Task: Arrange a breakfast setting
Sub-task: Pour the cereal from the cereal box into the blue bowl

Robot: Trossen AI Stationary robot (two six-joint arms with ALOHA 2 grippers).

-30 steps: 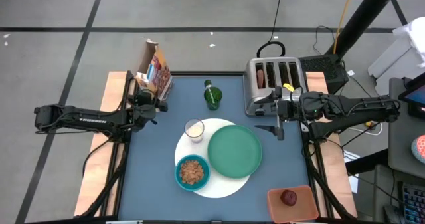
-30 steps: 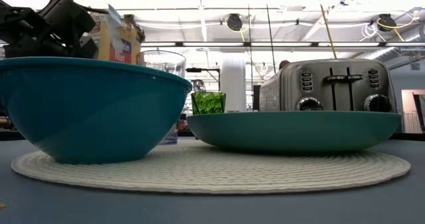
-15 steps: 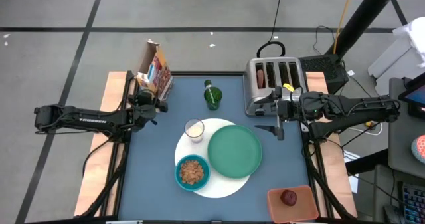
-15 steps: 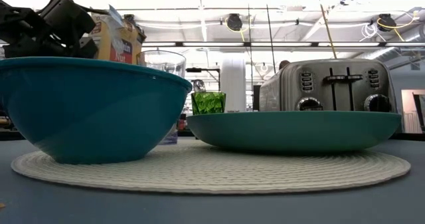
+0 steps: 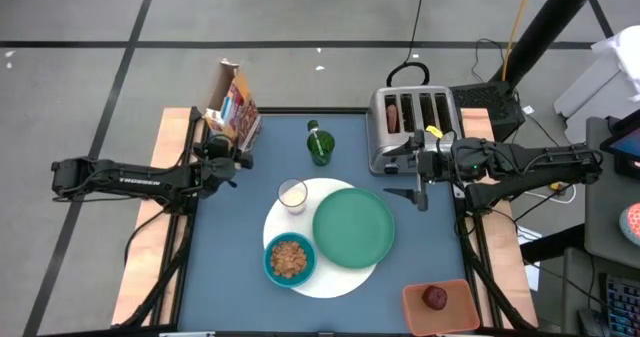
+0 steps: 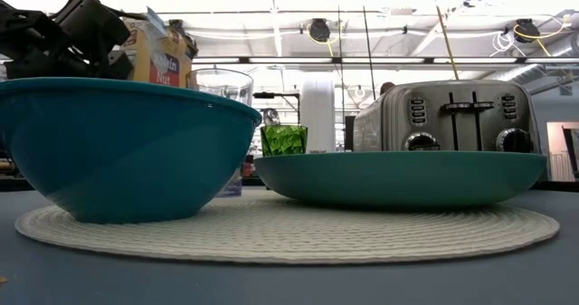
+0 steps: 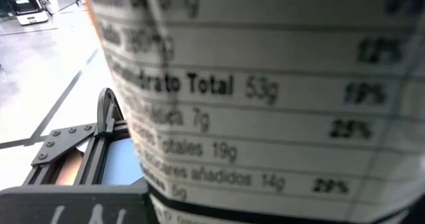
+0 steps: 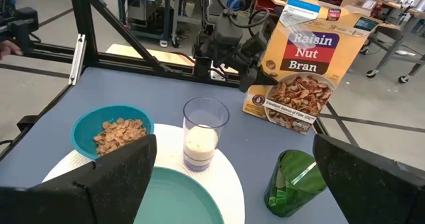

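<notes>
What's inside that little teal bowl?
The teal bowl holds brown cereal flakes, heaped loosely. Its bottom is covered by them, so whether milk lies underneath cannot be seen.

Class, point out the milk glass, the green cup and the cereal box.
milk glass (image 8: 201, 141), right wrist view, on the milk inside it.
green cup (image 5: 320, 145), high view, on its rim from above.
cereal box (image 8: 304, 68), right wrist view, on its printed front.

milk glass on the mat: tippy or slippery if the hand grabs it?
Likely slippery: the milk glass looks clear and smooth-walled. Probably stable when nudged, since the milk sits low, only about a third full. Likely fragile, and it stands near the teal bowl, so a sideways push risks a knock.
</notes>
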